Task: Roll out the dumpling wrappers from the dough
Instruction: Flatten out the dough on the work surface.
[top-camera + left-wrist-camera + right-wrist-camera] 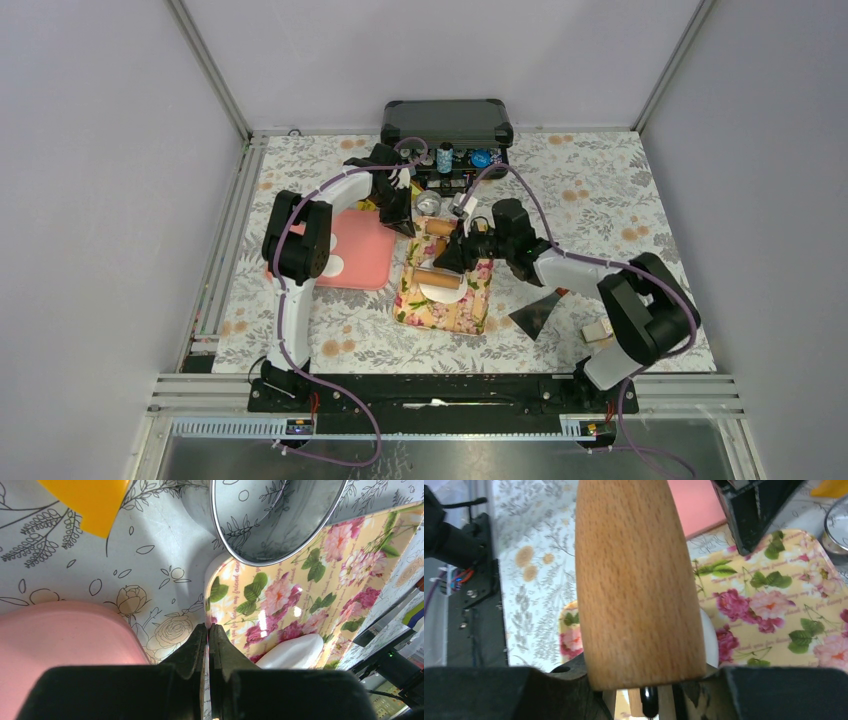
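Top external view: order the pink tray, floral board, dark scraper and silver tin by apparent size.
1. pink tray and floral board: look alike, the tray partly behind the left arm; unranked.
2. dark scraper.
3. silver tin.

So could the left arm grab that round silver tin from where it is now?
Probably yes. The tin sits just beyond the left gripper with nothing between them. But that gripper is shut, seemingly pinching the edge of the floral board, so it would have to let go and open first.

The right jaws grip a wooden rolling pin above a wrapper on a floral board.
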